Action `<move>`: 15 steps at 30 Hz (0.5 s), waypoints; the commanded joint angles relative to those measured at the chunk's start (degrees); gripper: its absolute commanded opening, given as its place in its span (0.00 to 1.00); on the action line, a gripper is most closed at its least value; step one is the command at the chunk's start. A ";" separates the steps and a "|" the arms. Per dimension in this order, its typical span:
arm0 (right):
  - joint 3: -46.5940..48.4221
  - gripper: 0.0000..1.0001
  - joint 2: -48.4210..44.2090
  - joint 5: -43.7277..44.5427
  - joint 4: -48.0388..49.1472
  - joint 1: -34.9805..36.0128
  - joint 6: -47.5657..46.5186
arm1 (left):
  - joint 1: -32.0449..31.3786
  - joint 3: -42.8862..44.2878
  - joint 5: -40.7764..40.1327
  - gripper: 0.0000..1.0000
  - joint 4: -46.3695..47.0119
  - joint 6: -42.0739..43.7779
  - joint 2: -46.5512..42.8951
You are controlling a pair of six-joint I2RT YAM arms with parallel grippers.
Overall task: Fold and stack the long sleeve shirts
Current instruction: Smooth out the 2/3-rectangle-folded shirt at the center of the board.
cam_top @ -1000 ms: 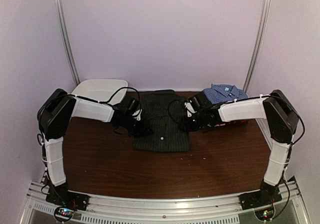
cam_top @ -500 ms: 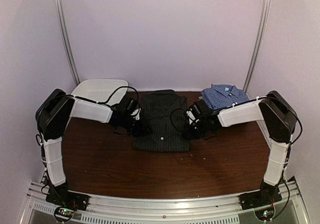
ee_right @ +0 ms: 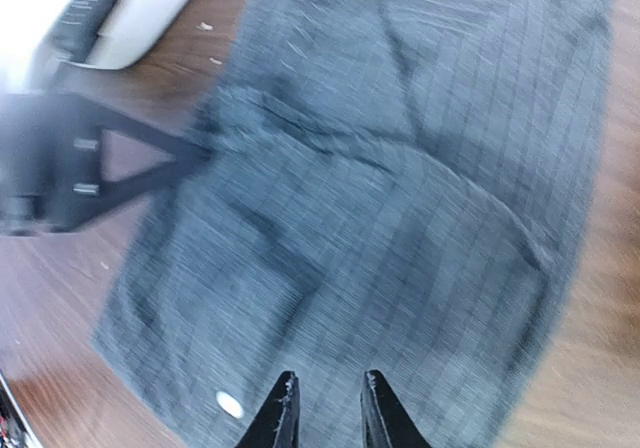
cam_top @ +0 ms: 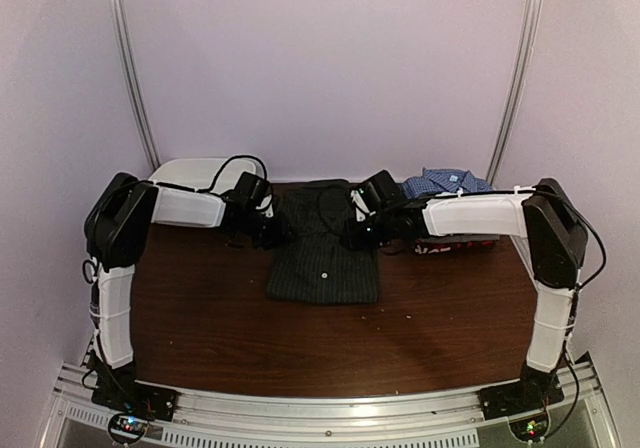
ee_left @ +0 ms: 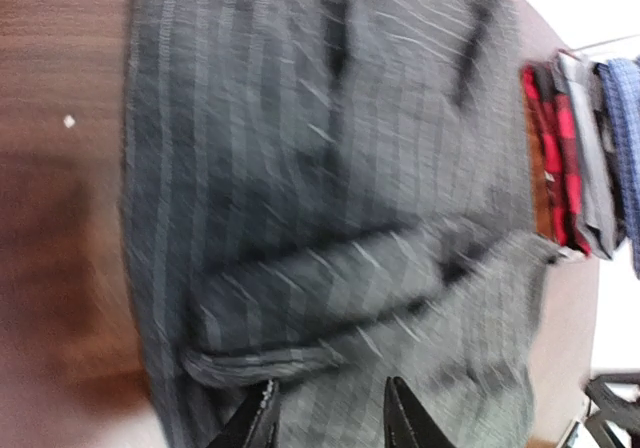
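The black pinstriped shirt (cam_top: pixel 322 258) is lying flat mid-bench (cam_top: pixel 200 328). A white tub (cam_top: pixel 195 175) is sitting beyond its left edge, and a stack of folded shirts (ee_left: pixel 575 168), with a blue checked shirt (cam_top: pixel 447 181) on top, is sitting to its right. The left jaws are hanging partly open over a raised fold at its left edge; whether they are touching it I cannot tell. The right jaws are standing narrowly open above its right side, gripping nothing

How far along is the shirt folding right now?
Done: a folded stack sits at the back right, blue shirt on top. In hand: the pinstriped shirt lies in the middle, apparently partly folded, left gripper and right gripper at its sides; grip unclear. Left: finish folding it and stack it.
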 commanded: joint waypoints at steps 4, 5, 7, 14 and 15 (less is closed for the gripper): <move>10.51 0.23 9.73 0.21 -1.53 1.45 -0.62 | 3.09 6.09 -0.51 0.36 -3.72 3.32 5.89; 11.23 0.23 10.97 0.07 -1.63 1.46 -0.71 | 3.38 6.57 -0.69 0.36 -4.12 3.55 5.97; 12.58 0.23 13.65 -0.03 -2.01 1.44 -1.00 | 4.00 7.90 -0.74 0.36 -5.52 4.25 5.89; 16.04 0.23 19.47 1.08 -4.70 1.39 -2.43 | 4.18 8.64 -1.43 0.38 -8.59 6.30 3.26; 16.41 0.23 19.66 0.91 -5.17 1.32 -2.54 | 4.18 8.04 -1.42 0.38 -8.76 6.49 2.61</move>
